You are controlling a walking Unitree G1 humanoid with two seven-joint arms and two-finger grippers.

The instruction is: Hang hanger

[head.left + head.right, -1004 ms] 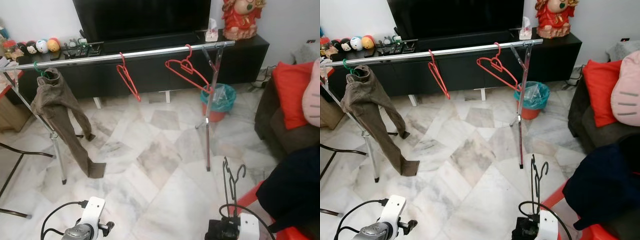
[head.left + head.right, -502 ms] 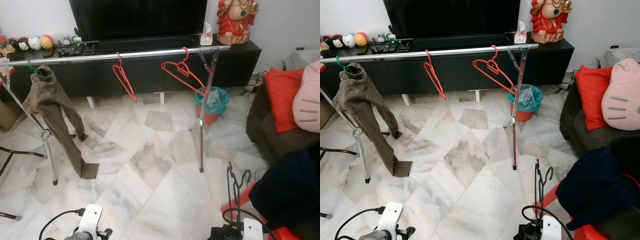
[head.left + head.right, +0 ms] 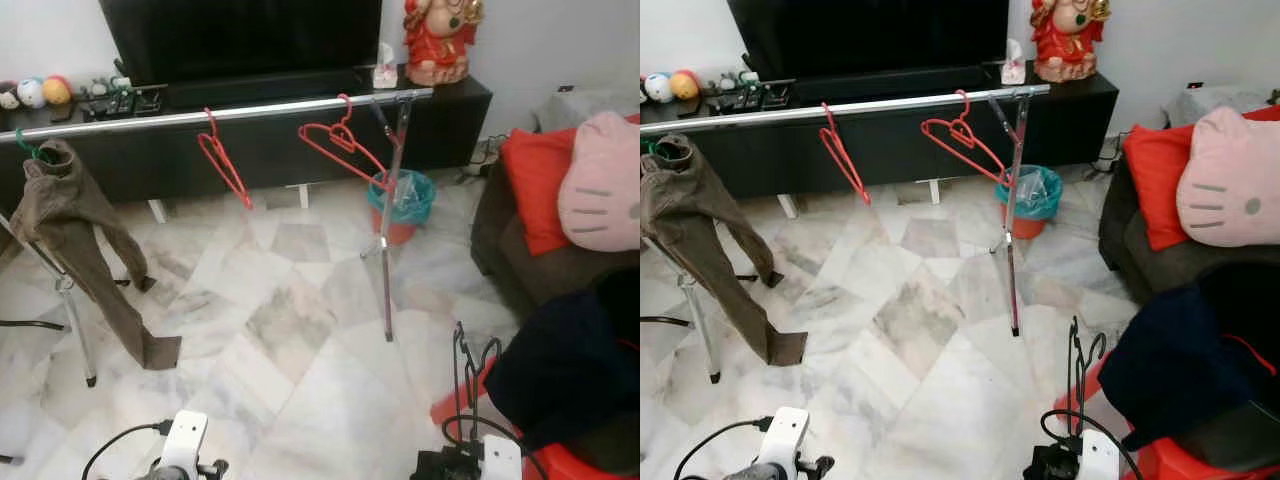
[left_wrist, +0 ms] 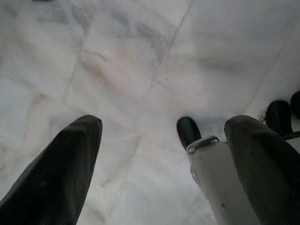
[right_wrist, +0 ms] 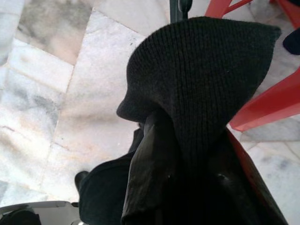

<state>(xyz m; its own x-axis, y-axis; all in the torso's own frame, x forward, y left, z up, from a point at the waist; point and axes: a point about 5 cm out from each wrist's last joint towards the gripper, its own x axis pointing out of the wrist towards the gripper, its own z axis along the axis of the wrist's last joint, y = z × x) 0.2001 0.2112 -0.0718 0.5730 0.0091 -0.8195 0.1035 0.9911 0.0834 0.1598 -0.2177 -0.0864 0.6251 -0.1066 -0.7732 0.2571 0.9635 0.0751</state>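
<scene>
At the bottom right of the head view, the right gripper [image 3: 474, 472] slants downward with its two black fingers closed on a thin black wire hanger [image 3: 466, 372], whose hook stands upright above the wrist. In the right wrist view a dark knitted garment [image 5: 201, 93] drapes over that hanger, hiding the fingers, with the white marble floor [image 5: 61, 93] and a red plastic piece [image 5: 262, 108] behind it. The held hanger is low, near the floor, well apart from the rail.

At the bottom left, the left arm hangs idle; in its wrist view the left gripper [image 4: 159, 154] has its two black fingers [image 4: 61, 173] spread wide apart over pale marble tiles, holding nothing.

Beyond the arms, a long silver metal clothes rail [image 3: 220, 113] on crossed legs spans the room. Two red wire hangers [image 3: 222, 165] [image 3: 340, 143] hang from it, one near the middle and one beside the right-hand upright. A pair of brown trousers [image 3: 80, 240] hangs at the rail's left end on a green hook. Behind the rail's right-hand upright stands a teal and red bin [image 3: 404, 202]. Further back is a black low cabinet [image 3: 450, 115] carrying a dark television screen [image 3: 240, 35] and a red figurine [image 3: 435, 35]. On the right is a dark sofa with a red cushion [image 3: 530, 185] and a pink cat-face cushion [image 3: 600, 185], and a dark navy garment [image 3: 560, 360] lies over a red plastic stool [image 3: 560, 462] just beside the right gripper.
</scene>
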